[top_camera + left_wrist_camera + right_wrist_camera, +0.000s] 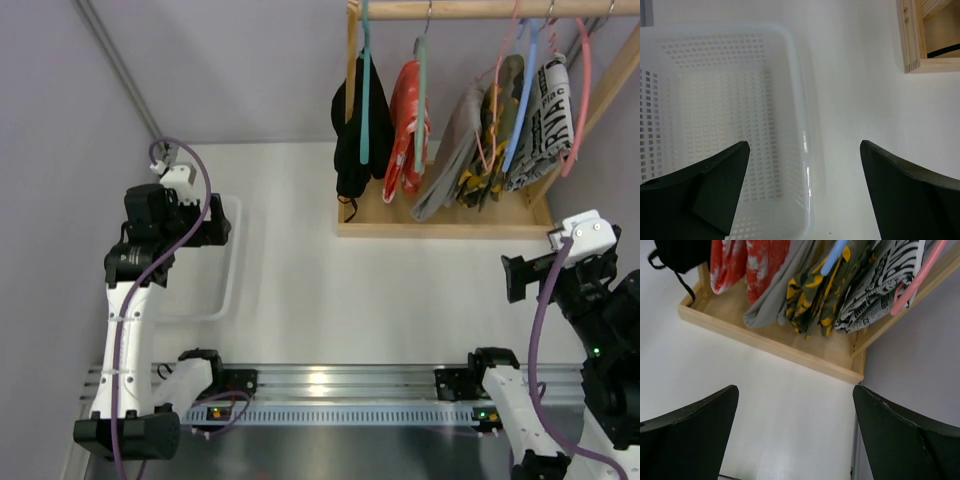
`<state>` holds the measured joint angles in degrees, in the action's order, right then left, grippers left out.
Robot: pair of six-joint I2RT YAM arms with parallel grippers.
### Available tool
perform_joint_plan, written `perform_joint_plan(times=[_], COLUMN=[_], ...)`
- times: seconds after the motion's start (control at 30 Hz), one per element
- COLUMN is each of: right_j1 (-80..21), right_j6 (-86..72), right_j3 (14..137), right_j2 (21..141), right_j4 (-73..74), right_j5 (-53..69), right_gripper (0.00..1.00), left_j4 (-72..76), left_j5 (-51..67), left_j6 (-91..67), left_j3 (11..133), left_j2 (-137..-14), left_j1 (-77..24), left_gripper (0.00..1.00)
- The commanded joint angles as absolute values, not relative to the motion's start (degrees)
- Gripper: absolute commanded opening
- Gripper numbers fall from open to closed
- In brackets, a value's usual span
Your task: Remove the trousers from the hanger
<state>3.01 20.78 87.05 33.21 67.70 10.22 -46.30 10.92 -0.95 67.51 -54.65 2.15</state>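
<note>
Several garments hang folded over hangers on a wooden rail [480, 10] at the back right: a black one [350, 140] on a teal hanger [366, 90], a red-and-white one [408, 130], a grey one [450, 150], a yellow camouflage one [490, 150] and a zebra-print one [540, 130]. I cannot tell which are the trousers. My right gripper [515, 278] stands open in front of the rack, well short of the clothes [815, 295]; nothing sits between its fingers [795, 388]. My left gripper [215, 225] is open and empty above the basket's right wall [804, 145].
A white perforated basket [795, 75] lies on the white table at the left. The rack's wooden base tray [775, 342] sits against the right wall, with slanted side posts [600, 90]. A pink hanger [583, 90] hangs at the rack's far right.
</note>
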Motion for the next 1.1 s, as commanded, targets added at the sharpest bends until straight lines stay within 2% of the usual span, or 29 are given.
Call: perform_joint_plan(times=[0.0, 0.17, 0.37, 0.53, 0.67, 0.9, 1.07], right_j1=[2.37, 2.37, 2.37, 2.02, 0.97, -11.41, -19.41], right_j6=[18.02, 13.64, 4.42, -4.64, -13.78, -13.71, -10.9], right_j3=[95.5, 103.79, 110.91, 116.71, 120.39, 125.85, 128.75], right_j2=[38.21, 45.95, 57.19, 63.45, 67.92, 74.52, 78.56], right_j4=[69.43, 68.82, 60.48, 50.04, 42.29, 39.73, 39.29], right_j5=[16.42, 26.34, 36.63, 40.78, 42.62, 31.57, 20.5], right_gripper=[0.99, 0.99, 0.99, 0.99, 0.93, 0.87, 0.77], left_j4=[-43.77, -43.94, -43.86, -43.86, -43.77, -43.77, -43.68], left_j5=[11.6, 10.28, 8.79, 7.12, 6.5, 6.95, 6.94], left_j6=[-2.81, -4.92, -6.5, -6.86, -7.21, -8.35, -8.88], left_j3=[69.78, 70.93, 71.02, 70.66, 70.49, 70.49, 69.87], left_j2=[-54.93, -56.34, -56.43, -56.25, -56.78, -57.48, -57.39], left_j1=[2.11, 2.02, 2.02, 2.02, 2.29, 3.51, 4.22], left_gripper=[0.99, 0.99, 0.99, 0.99, 0.99, 0.99, 0.99])
